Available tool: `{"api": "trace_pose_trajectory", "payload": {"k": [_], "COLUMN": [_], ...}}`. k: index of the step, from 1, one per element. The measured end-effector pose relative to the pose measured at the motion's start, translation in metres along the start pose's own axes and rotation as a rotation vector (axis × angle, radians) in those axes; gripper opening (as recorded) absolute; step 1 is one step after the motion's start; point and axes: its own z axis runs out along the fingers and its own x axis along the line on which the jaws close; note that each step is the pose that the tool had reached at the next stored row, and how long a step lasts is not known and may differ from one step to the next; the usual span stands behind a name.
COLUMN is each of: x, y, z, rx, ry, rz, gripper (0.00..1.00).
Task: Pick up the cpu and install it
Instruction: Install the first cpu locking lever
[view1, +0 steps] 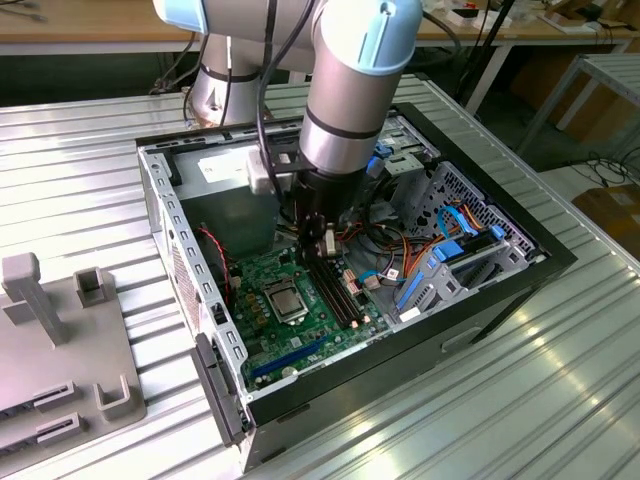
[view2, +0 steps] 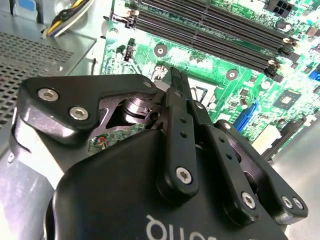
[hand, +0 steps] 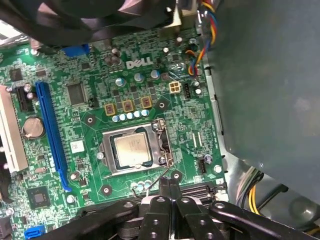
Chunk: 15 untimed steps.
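The cpu (hand: 134, 151) is a small square part with a dull grey centre. It lies flat in its metal socket frame on the green motherboard (view1: 300, 335), seen in the exterior view as the cpu (view1: 284, 300). My gripper (hand: 169, 184) is shut with nothing between its fingers (view2: 176, 95). It hangs low over the board beside the socket, its tips by the curved end of the socket's wire lever (hand: 161, 176). In the exterior view the gripper (view1: 326, 248) sits beyond the cpu, at the far end of the memory slots (view1: 338, 288).
The open computer case (view1: 190, 290) lies on a ribbed metal table. A grey power-supply box (view1: 225, 195) and coloured cables (view1: 385, 255) crowd the far side, and a drive cage with blue parts (view1: 455, 250) is at the exterior view's right. A grey fixture (view1: 60, 340) stands at the left.
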Motion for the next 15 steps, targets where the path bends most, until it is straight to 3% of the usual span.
{"api": "trace_pose_trajectory", "payload": {"k": [4,15], "x": [0.0052,0.0275], "y": [0.0011,-0.0018], "z": [0.0002,0.0015], "rx": [0.0006,0.0018], "ry": [0.0001,0.0003], "rz": [-0.018,-0.056], "gripper": [0.11,0.11]}}
